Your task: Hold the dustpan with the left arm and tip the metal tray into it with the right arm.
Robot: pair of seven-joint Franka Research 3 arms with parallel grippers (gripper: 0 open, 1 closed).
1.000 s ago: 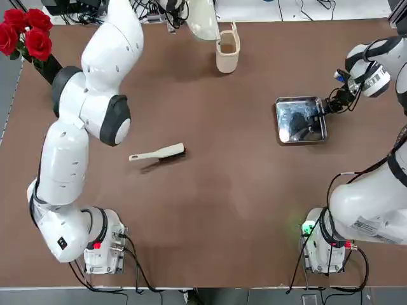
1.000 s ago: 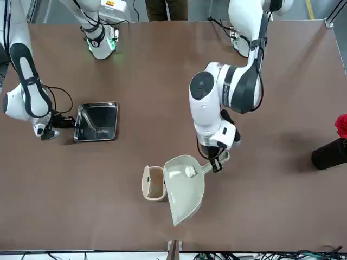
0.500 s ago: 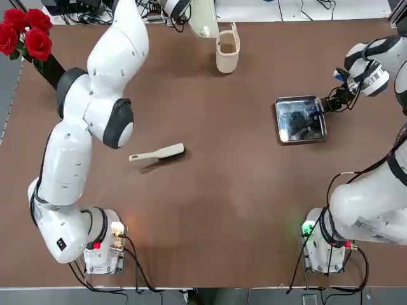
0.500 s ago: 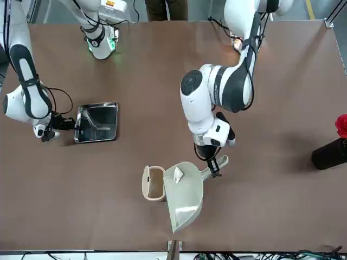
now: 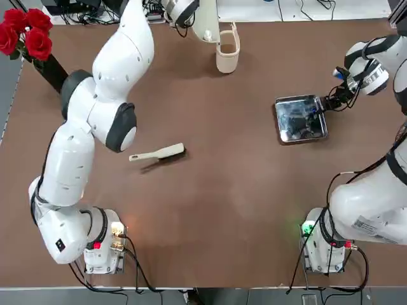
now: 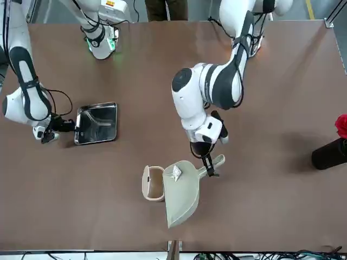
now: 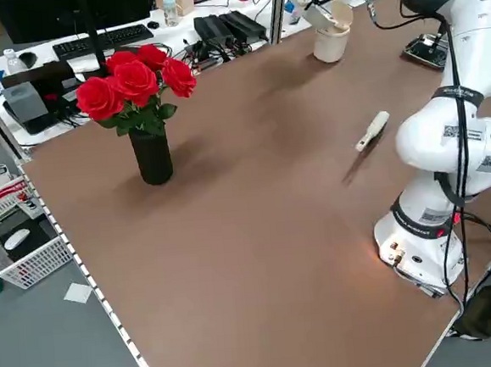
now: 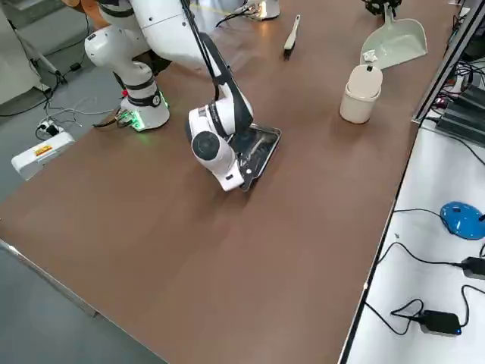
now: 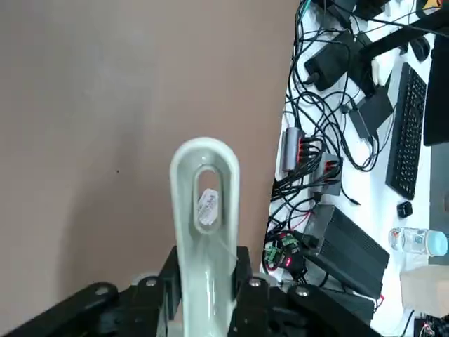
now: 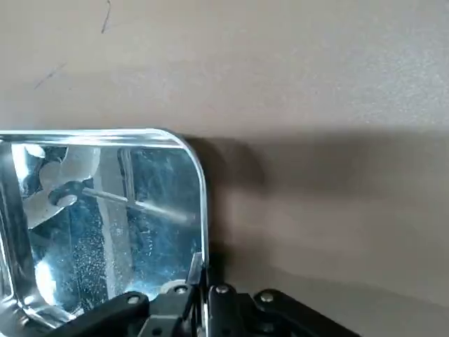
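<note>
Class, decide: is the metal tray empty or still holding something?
Empty: the metal tray shows only bare shiny steel, while a white scrap lies in the dustpan.

1. The top view looks straight down on the whole bench [image 5: 210,210], arm bases at its lower edge.
2. The front view faces the robot from across the bench, so sides are mirrored; both views share the metal tray [image 5: 301,119] and the dustpan [image 6: 181,197].
3. The left side view looks diagonally from a raised corner past the roses [image 7: 133,86].
4. The right side view looks diagonally from the opposite side, tray nearest.
5. The left wrist view sits close behind the left tool [image 9: 207,288], on the dustpan handle.
6. The right wrist view sits close behind the right tool [image 10: 203,291], at the tray's rim.
</note>
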